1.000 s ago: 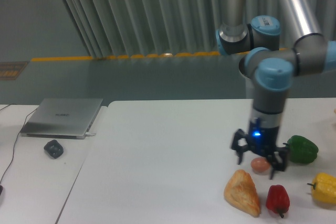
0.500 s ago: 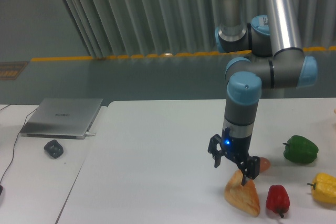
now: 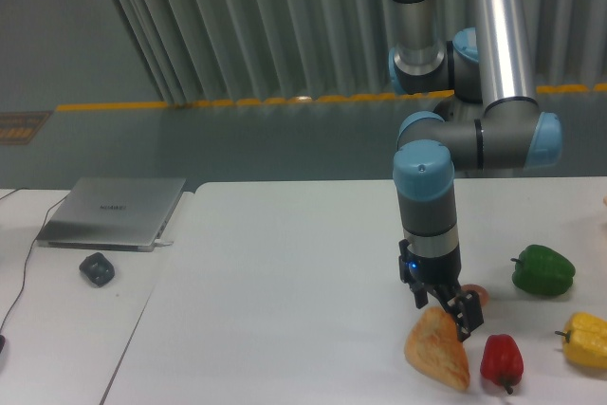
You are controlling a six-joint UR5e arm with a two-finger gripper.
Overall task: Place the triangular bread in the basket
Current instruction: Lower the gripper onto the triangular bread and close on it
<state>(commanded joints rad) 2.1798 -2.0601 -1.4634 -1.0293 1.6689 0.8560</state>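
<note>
You are hanging the gripper (image 3: 444, 309) over the near right part of the bench (image 3: 285, 282), wrist pointing straight down, so the fingers (image 3: 465, 318) are coming at the triangular bread (image 3: 438, 350) from above

The bread is lying flat on the bench near the front edge, its point toward the arm; the fingers are showing right at that upper end in this view, touching it or still above it, I cannot say which

How far apart the fingers are standing is not readable from this side-on angle, so I cannot tell whether they are spread or closed; nothing looks clamped, and the bread seems to be resting on the bench under its own weight

You are working in a crowded corner: a small brown egg (image 3: 471, 293) is peeking out just behind the fingers, a red pepper (image 3: 501, 359) is lying just beside the bread on its right, and a green pepper (image 3: 542, 270) and a yellow pepper (image 3: 585, 340) are sitting farther right. That probably explains the steep vertical approach

No basket is showing in this view

A laptop (image 3: 114, 211) and a small dark object (image 3: 97, 268) are lying well apart at the far left, out of your way
</note>
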